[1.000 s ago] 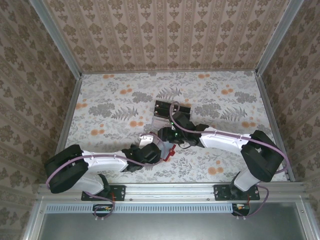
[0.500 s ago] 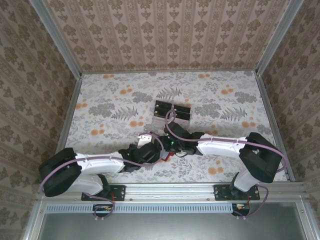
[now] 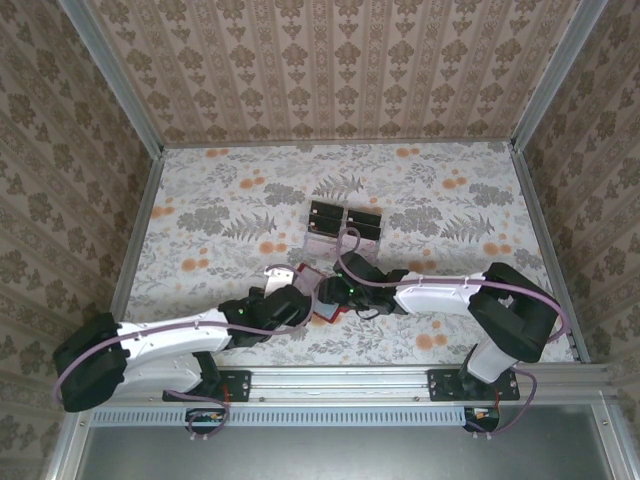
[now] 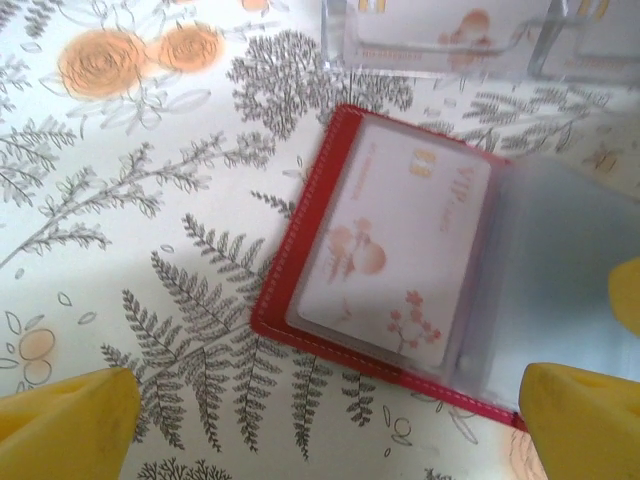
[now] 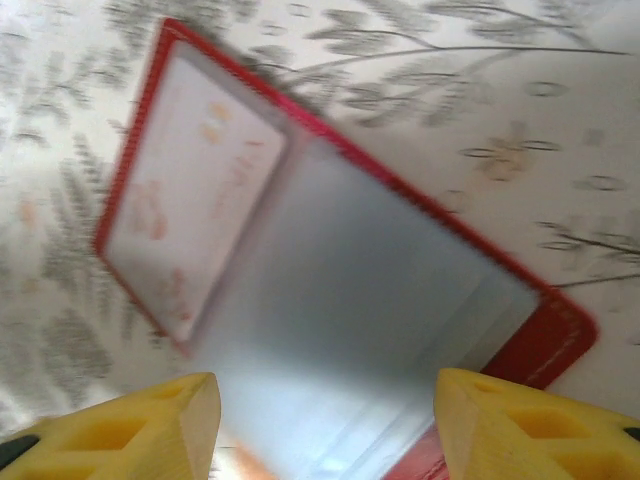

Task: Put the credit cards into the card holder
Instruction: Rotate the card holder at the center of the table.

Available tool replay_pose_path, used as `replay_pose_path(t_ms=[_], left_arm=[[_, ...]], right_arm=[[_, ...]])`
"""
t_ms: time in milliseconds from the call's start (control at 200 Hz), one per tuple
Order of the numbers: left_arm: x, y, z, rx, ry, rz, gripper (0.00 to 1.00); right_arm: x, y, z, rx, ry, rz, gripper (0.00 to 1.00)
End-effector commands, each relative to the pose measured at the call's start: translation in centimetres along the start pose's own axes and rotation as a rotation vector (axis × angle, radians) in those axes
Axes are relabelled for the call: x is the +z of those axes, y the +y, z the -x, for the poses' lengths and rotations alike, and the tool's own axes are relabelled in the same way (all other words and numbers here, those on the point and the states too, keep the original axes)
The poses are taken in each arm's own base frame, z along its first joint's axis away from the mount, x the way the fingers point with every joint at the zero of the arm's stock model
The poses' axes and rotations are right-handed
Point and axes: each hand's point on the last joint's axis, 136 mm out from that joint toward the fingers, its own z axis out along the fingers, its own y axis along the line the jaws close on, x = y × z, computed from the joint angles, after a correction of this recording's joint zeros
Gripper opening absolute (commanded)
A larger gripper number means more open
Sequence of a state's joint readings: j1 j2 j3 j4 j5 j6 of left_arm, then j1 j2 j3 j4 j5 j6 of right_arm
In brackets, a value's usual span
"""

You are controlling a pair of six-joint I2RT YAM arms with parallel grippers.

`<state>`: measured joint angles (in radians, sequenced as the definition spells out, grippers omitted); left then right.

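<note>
The card holder (image 3: 310, 280) lies open on the flowered table (image 3: 220, 220), close to the near edge, with one card (image 4: 395, 255) already seated in its left pocket. What worries me is how crowded it is. The left gripper (image 3: 290, 300) sits at about 8 o'clock of the holder and the right gripper (image 3: 330, 290) at about 3 o'clock, with almost no gap between them, so a careless move could knock fingers together. In the left wrist view the left gripper (image 4: 325, 425) is spread wide and empty above the holder's near edge. The right gripper (image 5: 325, 430) has its fingers partly apart, straddling the grey leaf (image 5: 370, 300) of the other pocket. I cannot tell whether the pads actually pinch that leaf or only hover beside it. If they let it go or nudge it, I expect the leaf to flop shut and hide the pocket mouth. The holder looks light (nothing pins it down that I can see), so a push would slide it across the table and might shake the seated card loose. The remaining credit cards (image 3: 328, 220) stand side by side at roughly 12 o'clock of the holder, near but not touching it. They are held up in a clear stand on the table. The right arm (image 3: 440, 295) reaches in from 4 o'clock, and patterned walls (image 3: 330, 70) close in the far side.
</note>
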<state>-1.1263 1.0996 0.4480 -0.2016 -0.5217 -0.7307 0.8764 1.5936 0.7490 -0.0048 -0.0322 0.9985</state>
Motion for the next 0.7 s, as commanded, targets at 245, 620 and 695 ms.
replay_pose_path(t_ms=[245, 620, 695], left_arm=[[-0.5, 0.4, 0.5, -0.011, -0.031, 0.013, 1.0], [-0.2, -0.5, 0.8, -0.016, -0.034, -0.014, 1.0], [0.0, -0.8, 0.9, -0.015, -0.031, -0.019, 1.0]], right_arm=[[-0.3, -5.9, 2.4, -0.055, 0.019, -0.183, 0.6], [-3.2, -3.7, 6.5, -0.097, -0.042, -0.117, 0.6], [-3.8, -2.9, 6.8, -0.086, -0.058, -0.091, 0.6]])
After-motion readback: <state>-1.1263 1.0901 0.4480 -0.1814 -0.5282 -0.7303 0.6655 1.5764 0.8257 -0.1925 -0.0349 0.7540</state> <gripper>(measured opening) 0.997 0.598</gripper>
